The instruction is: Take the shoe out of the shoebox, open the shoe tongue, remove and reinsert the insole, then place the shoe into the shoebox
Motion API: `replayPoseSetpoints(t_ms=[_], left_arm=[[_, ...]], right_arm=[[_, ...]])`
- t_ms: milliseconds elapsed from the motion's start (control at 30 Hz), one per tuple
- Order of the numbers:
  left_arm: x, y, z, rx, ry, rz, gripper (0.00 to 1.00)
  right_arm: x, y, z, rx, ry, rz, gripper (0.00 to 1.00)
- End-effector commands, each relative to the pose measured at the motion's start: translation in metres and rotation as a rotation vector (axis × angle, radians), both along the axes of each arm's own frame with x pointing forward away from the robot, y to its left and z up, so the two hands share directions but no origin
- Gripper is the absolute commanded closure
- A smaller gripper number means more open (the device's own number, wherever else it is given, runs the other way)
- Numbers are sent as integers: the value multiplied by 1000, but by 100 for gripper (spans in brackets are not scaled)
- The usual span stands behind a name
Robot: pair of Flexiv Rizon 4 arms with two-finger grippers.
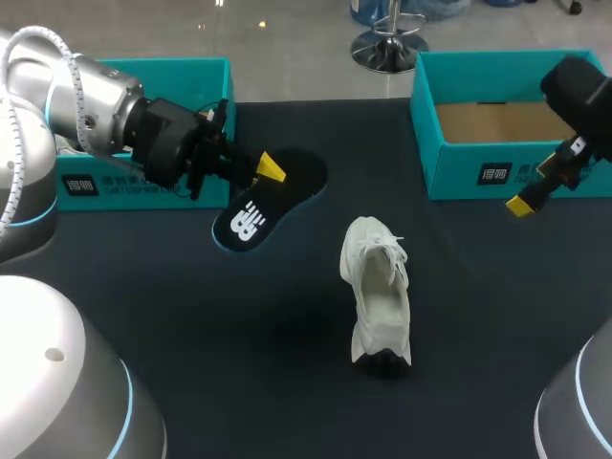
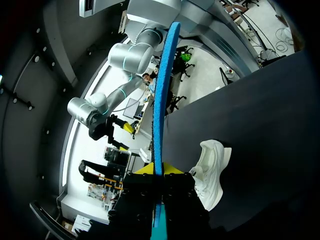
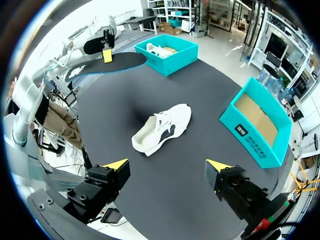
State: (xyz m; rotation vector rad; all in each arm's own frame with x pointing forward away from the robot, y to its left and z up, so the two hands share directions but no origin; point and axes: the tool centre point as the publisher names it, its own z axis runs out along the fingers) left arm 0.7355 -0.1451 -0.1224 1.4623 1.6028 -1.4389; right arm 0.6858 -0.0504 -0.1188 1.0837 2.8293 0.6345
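A white shoe [image 1: 377,284] stands upright on the black table, heel end towards the front edge; it also shows as the shoe [image 3: 162,127] ahead of my right gripper. My left gripper [image 1: 263,172] is shut on the black insole [image 1: 263,206] with a white logo and blue rim, held above the table left of the shoe. In the left wrist view the insole [image 2: 160,95] runs edge-on between the yellow tips of the left gripper [image 2: 159,171]. My right gripper [image 1: 534,186] hangs open and empty by the right shoebox [image 1: 478,172]; its fingers [image 3: 116,166] stand wide apart.
The right teal shoebox [image 3: 257,145] is open with a bare cardboard floor. A second teal box [image 1: 191,67] stands at the back left behind my left arm; the box [image 3: 170,62] holds another white shoe.
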Motion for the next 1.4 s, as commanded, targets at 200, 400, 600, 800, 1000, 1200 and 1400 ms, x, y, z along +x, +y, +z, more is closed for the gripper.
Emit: replayPoseSetpoints(t_ms=[200, 400, 600, 800, 1000, 1200, 1400], left_arm=[[-1, 0, 0, 2, -1, 0, 100], [-21, -6, -14, 71, 62, 12, 100], [-46, -13, -30, 133, 134, 10, 100], [-69, -21, -48, 169, 207, -20, 100], [-87, -34, -71, 227, 337, -53, 100], [-101, -47, -81, 256, 363, -74, 100], [-114, -66, -88, 217, 297, -112, 100]], right_arm=[[2, 1, 3, -10, 9, 3, 0], [2, 1, 3, -10, 9, 3, 0], [2, 1, 3, -10, 9, 3, 0], [2, 1, 3, -10, 9, 3, 0], [-7, -13, 3, 18, -4, 74, 0], [-18, -23, 3, 23, 14, 66, 0], [-18, -23, 3, 23, 14, 66, 0]])
